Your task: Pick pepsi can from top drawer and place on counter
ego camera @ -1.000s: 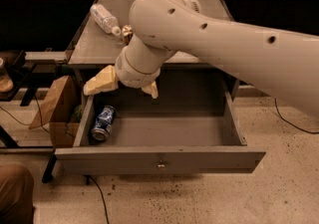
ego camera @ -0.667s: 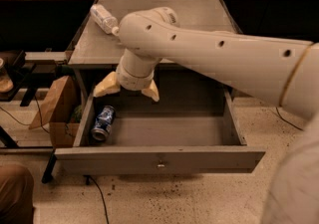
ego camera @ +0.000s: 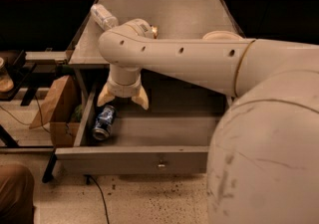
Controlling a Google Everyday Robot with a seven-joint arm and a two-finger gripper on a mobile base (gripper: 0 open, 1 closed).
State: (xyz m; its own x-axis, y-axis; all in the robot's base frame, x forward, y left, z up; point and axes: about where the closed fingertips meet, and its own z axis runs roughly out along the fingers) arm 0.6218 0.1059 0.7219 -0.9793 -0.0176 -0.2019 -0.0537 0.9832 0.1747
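Your two-finger gripper [ego camera: 123, 99] hangs inside the wide grey metal top drawer [ego camera: 114, 160], over its left half and close to the left wall. Its two cream-coloured fingers [ego camera: 141, 99] point down and stand spread apart, with nothing between them.

The small blue aluminium pepsi can [ego camera: 103, 122] lies on its side on the drawer floor in the front left corner, against the left wall. One silver end faces the front panel and the other points back toward the gripper. The can sits just in front of and below the left fingertip. From this angle you cannot tell whether the fingertip touches the can's far end or only hovers near it.

The drawer is pulled well out from under the flat grey counter [ego camera: 189, 11], and its flat front panel shows a small lock [ego camera: 160, 163] at the centre. The thick beige arm [ego camera: 189, 58] comes in from the right, crosses the counter's front edge and bends down into the drawer, hiding much of the drawer's back part.

On the counter a clear plastic bottle [ego camera: 103, 17] lies on its side near the left edge, toward the back left corner. Just right of it a small brownish object [ego camera: 154, 31] peeks out behind the arm — mostly hidden, so what it is stays unclear.

Beside the cabinet's left side a brown cardboard box [ego camera: 56, 104] stands on the speckled floor [ego camera: 149, 200], and a black cable [ego camera: 102, 199] trails below the drawer's front left corner.
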